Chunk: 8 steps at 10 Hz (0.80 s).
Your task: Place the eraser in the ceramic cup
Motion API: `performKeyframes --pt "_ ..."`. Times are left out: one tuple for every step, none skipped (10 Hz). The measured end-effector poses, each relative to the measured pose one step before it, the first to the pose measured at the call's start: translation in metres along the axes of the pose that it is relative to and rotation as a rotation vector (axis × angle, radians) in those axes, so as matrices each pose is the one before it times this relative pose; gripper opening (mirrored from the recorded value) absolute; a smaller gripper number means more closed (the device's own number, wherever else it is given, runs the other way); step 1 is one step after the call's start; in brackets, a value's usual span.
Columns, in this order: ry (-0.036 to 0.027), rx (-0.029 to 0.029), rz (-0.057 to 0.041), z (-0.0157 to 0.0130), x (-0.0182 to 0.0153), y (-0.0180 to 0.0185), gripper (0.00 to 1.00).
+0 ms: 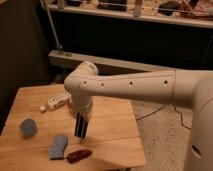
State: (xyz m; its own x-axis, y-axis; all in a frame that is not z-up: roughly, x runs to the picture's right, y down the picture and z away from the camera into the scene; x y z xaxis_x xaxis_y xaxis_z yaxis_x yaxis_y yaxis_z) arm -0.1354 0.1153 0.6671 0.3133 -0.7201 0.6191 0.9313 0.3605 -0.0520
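My gripper (80, 128), black with white stripes, hangs upright under the arm's wrist, over the middle of the wooden table (112, 130). My gripper (81, 118) points down and is shut. The ceramic cup (28, 127), small, round and light blue, stands near the table's left edge, well to the left of my gripper. The thick white arm reaches in from the right and hides the table behind it.
A flat blue-grey cloth (59, 146) lies at the front left, with a glossy dark red-brown oblong thing (79, 155) beside it near the front edge. A white segmented bar (56, 101) lies at the back left. A dark wall and shelf stand behind.
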Motion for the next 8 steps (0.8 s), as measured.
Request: performKeyframes --pt "0.00278 0.00424 -0.01749 -0.00217 -0.00309 -0.00724 0.00" --pt "0.00048 0.00233 -0.01402 -0.00109 -0.00246 -0.00636 0.00" --pt "-0.00061 0.00318 -0.02094 0.00035 -0.00342 -0.00991 0.00" --pt "-0.00455 0.00448 -0.02031 0.00037 -0.00429 -0.01117 0.00" --pt "-0.00251 0.00588 -0.02157 0.00044 -0.00338 -0.01146 0.00" --pt "-0.00322 0.00926 -0.02420 0.00076 -0.00277 -0.01358 0.00" --pt "-0.00493 0.00589 -0.01999 0.00146 -0.00213 -0.01070 0.00" --pt "-0.00723 0.00433 -0.01536 0.00218 -0.00170 -0.00899 0.00"
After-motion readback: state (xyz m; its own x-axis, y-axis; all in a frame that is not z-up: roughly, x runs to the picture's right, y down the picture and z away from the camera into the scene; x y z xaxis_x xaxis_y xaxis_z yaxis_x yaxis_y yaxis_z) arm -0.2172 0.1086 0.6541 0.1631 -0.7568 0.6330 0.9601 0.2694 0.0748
